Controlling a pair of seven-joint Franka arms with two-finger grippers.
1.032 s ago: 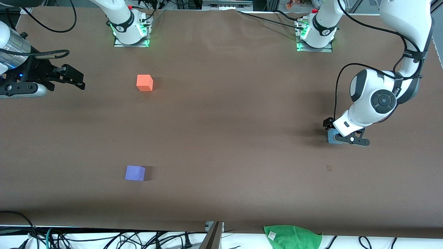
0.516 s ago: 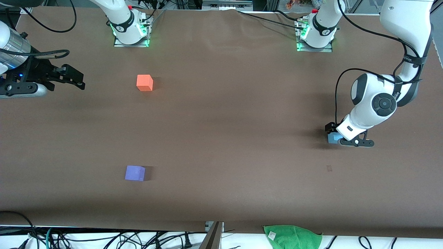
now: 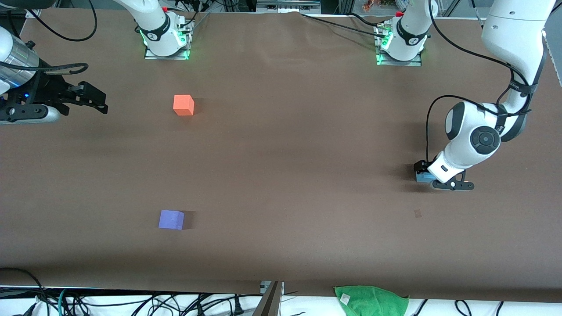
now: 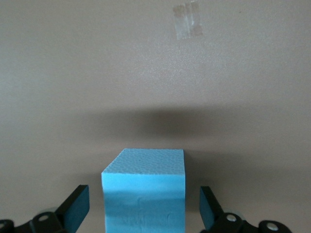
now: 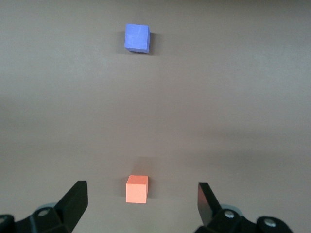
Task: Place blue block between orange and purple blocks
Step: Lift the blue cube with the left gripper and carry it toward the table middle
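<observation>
left gripper (image 4: 144,211): down at table, fingers spread either side of blue block (image 4: 145,196), not touching | blue block: toward left arm's end, well apart from orange block (image 3: 183,105) and purple block (image 3: 171,219) | right gripper (image 5: 141,204): waits spread, raised near orange block

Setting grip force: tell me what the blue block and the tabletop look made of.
Blue block: probably foam, matte, judging by its fine pebbled grain and lack of shine, between the open left gripper fingers. Table: looks like a brown matte paper or fabric sheet, faintly creased; uncertain.

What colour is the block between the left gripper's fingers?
Light sky blue block, plain faces; clearest in the left wrist view.
</observation>
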